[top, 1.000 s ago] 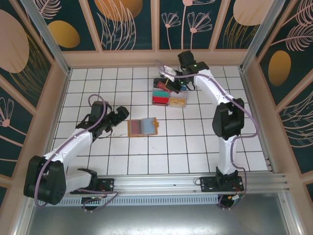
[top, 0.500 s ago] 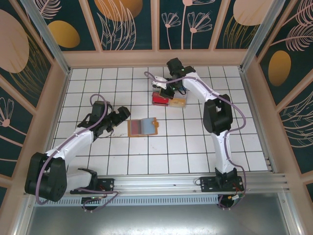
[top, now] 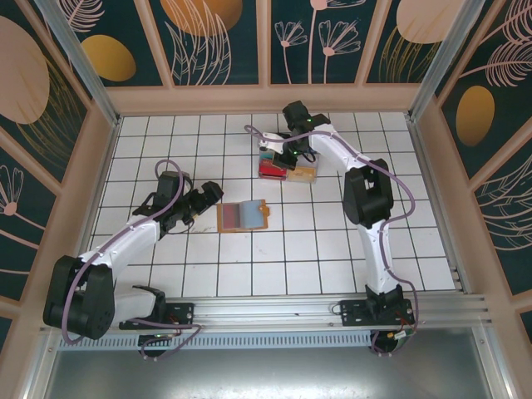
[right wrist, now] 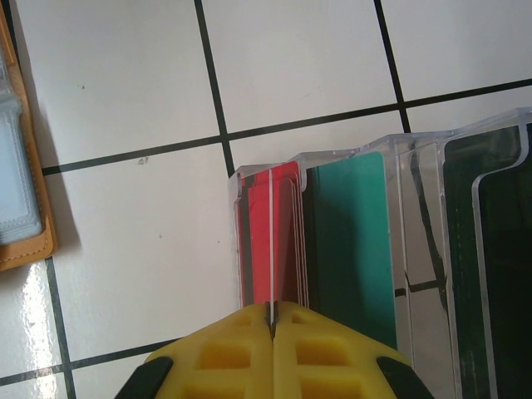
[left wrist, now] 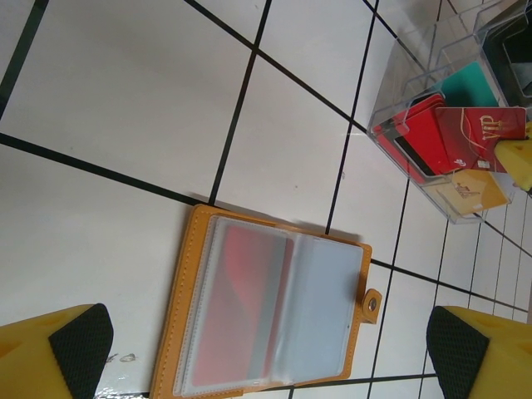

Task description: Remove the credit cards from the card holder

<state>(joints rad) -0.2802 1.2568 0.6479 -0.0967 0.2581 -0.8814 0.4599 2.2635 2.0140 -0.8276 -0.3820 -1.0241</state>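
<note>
A: From above, where is everything sitting?

B: The small tan-orange leather bifold card holder (top: 243,216) is lying open on the white tiled table (top: 332,249), just beside the left fingers (top: 208,196), which are standing spread wide. The right fingers (top: 285,148) are hovering over the clear acrylic divided organizer (top: 293,172) farther back.

A: And the left wrist camera?

B: It is looking down on the card holder (left wrist: 274,316) between the spread left fingers (left wrist: 79,349). A pocketed red plastic card (left wrist: 241,307) is showing through the left clear sleeve, and the right sleeve is looking empty. Beyond, a thin red credit card with gold lettering (left wrist: 478,133) is hanging at the organizer (left wrist: 399,91).

A: Right wrist?

B: The right fingers (right wrist: 249,353) are pressing together, pinching that credit card (right wrist: 270,249) edge-on above the organizer (right wrist: 416,150). The card holder (right wrist: 29,245) is peeking in at the left.

A: How is the pocketed card going to handle?

B: I'm judging it light, stiff and slick, probably clinging inside its sleeve. The soft holder is likely to slide on the glossy tile, so I'm suggesting pinning one flap and pinching whichever card edge is reaching the sleeve's mouth.
</note>
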